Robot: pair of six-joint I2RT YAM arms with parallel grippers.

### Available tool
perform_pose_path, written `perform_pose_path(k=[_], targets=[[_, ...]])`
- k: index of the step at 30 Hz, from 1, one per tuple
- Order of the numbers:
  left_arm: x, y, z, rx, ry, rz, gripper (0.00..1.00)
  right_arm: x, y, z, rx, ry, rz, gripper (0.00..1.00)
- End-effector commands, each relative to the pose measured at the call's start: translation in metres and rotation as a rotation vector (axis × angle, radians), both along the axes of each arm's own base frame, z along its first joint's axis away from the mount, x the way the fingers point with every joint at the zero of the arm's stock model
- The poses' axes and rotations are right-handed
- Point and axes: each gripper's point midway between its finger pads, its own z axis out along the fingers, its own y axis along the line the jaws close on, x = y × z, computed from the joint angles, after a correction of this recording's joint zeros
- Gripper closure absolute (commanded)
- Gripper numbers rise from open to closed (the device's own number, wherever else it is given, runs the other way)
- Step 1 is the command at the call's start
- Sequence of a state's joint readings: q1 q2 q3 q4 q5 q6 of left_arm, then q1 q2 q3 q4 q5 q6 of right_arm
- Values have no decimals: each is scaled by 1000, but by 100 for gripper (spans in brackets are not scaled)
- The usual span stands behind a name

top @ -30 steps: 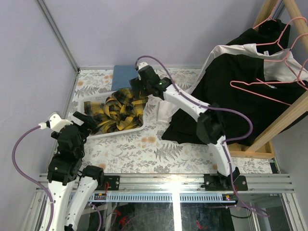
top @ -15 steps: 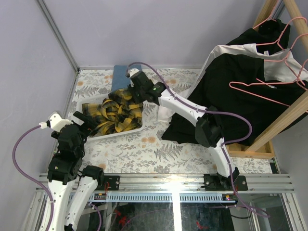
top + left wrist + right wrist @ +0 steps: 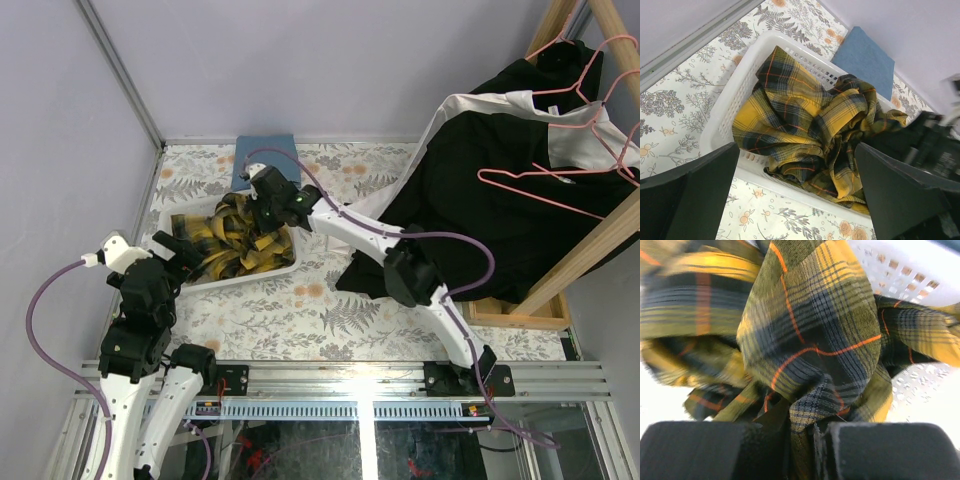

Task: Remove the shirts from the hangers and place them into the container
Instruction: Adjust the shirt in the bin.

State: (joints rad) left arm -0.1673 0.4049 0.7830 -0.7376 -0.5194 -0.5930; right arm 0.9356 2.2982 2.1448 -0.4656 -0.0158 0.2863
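Pinching a fold of the plaid shirt (image 3: 810,335), your right end effector (image 3: 812,432) is clamped down, shirt bunched in the basket (image 3: 905,270) right under it. Your left end effector (image 3: 796,172) gapes wide, holding nothing, basket just ahead. Well off to the right end effector's right, black shirts (image 3: 480,200) hang on hangers (image 3: 575,110).

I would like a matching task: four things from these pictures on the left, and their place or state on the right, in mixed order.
1 plaid shirt
2 blue cloth
3 black shirts
4 left gripper

A open
B hanging on the wooden rack
C in the white basket
D flat on the table

Pairs: 1-C, 2-D, 3-B, 4-A
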Motion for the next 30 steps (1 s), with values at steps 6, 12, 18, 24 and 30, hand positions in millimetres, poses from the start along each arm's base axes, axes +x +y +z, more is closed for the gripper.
perform_pose_path(k=[6, 12, 18, 24, 30], targets=[[4, 1, 5, 5, -24, 4, 0, 18, -36, -116, -194, 186, -80, 77], [3, 2, 5, 4, -27, 7, 0, 25, -44, -55, -179, 74, -67, 54], [4, 1, 5, 4, -26, 5, 0, 28, -46, 47, -37, -73, -66, 34], [3, 1, 5, 3, -29, 4, 0, 34, -46, 90, 40, -167, -72, 25], [3, 1, 5, 3, -29, 4, 0, 41, -25, 45, 25, -101, -58, 65]])
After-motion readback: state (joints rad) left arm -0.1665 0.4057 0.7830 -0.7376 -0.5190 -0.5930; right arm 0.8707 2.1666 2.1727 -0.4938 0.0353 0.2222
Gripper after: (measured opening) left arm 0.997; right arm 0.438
